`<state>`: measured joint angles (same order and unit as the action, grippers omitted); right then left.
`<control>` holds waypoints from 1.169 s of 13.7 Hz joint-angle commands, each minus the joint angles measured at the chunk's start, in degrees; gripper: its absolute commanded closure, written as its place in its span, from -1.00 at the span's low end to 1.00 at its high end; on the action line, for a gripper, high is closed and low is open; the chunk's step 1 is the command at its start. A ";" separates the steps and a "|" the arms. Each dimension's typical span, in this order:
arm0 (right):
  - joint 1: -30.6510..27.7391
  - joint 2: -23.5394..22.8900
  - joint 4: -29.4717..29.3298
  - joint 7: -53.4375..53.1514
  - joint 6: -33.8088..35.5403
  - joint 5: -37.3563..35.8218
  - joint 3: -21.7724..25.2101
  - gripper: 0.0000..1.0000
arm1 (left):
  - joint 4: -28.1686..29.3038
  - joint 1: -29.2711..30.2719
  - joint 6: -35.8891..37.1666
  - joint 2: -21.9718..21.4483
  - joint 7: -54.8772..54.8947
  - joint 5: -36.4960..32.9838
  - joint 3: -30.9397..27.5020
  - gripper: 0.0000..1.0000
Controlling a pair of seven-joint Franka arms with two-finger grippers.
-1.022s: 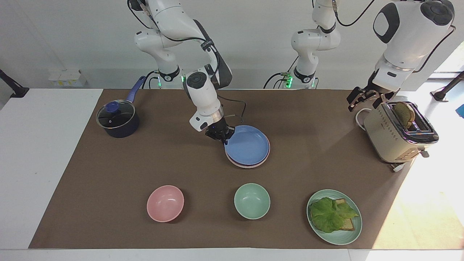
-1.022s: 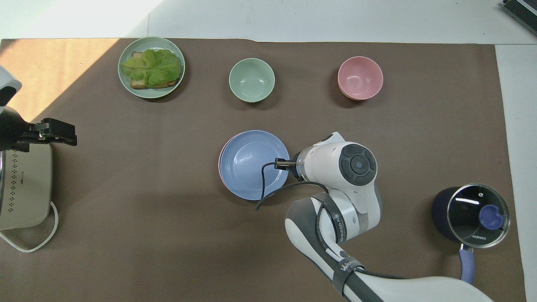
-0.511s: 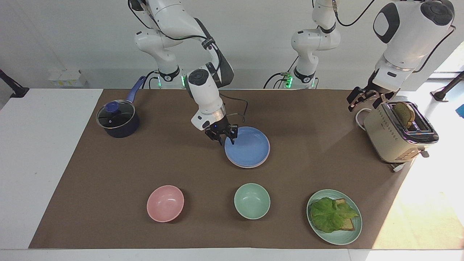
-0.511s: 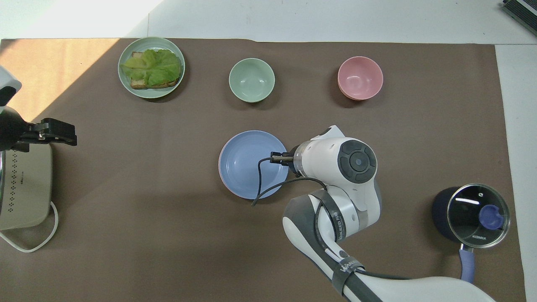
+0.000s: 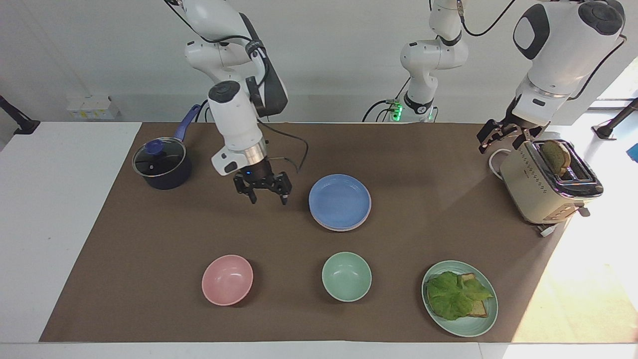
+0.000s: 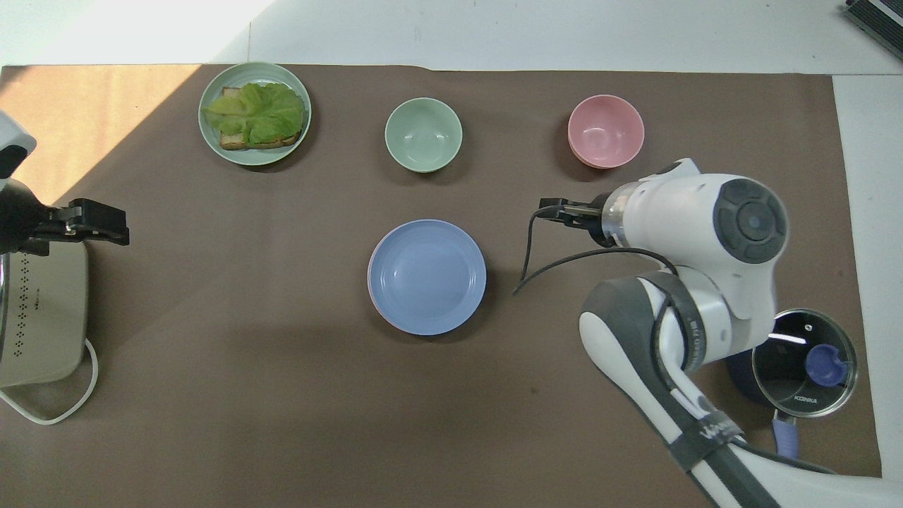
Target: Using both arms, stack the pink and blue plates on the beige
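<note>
The blue plate (image 5: 340,201) (image 6: 427,276) lies flat on top of a stack at the middle of the brown mat. Under it only a thin rim of the pink plate (image 5: 340,229) shows. The beige plate is hidden beneath them. My right gripper (image 5: 268,198) (image 6: 557,210) hangs open and holds nothing, over bare mat beside the stack toward the right arm's end. My left gripper (image 5: 491,137) (image 6: 99,222) waits open and holding nothing, above the toaster at the left arm's end.
A toaster (image 5: 543,184) (image 6: 39,317) holds a slice of bread. A lidded dark pot (image 5: 162,164) (image 6: 801,356) stands near the right arm's base. Farther from the robots sit a pink bowl (image 5: 227,279), a green bowl (image 5: 346,275) and a green plate (image 5: 461,331) with lettuce and toast.
My right gripper opened and let go of the blue plate's rim, then rose and drew away toward the right arm's end. The blue plate settled flat. The left arm stayed still.
</note>
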<state>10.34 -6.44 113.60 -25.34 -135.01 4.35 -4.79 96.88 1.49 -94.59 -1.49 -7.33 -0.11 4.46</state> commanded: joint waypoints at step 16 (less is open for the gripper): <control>-16.06 3.82 -31.57 16.82 50.09 -8.04 -1.27 -1.00 | -0.29 0.71 0.72 -0.18 -0.06 -0.42 0.46 -1.00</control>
<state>-5.67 2.15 89.66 -9.52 -89.52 -2.24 -5.13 96.88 1.50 -94.59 -1.49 -7.33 -0.11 4.46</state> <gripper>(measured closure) 0.000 0.000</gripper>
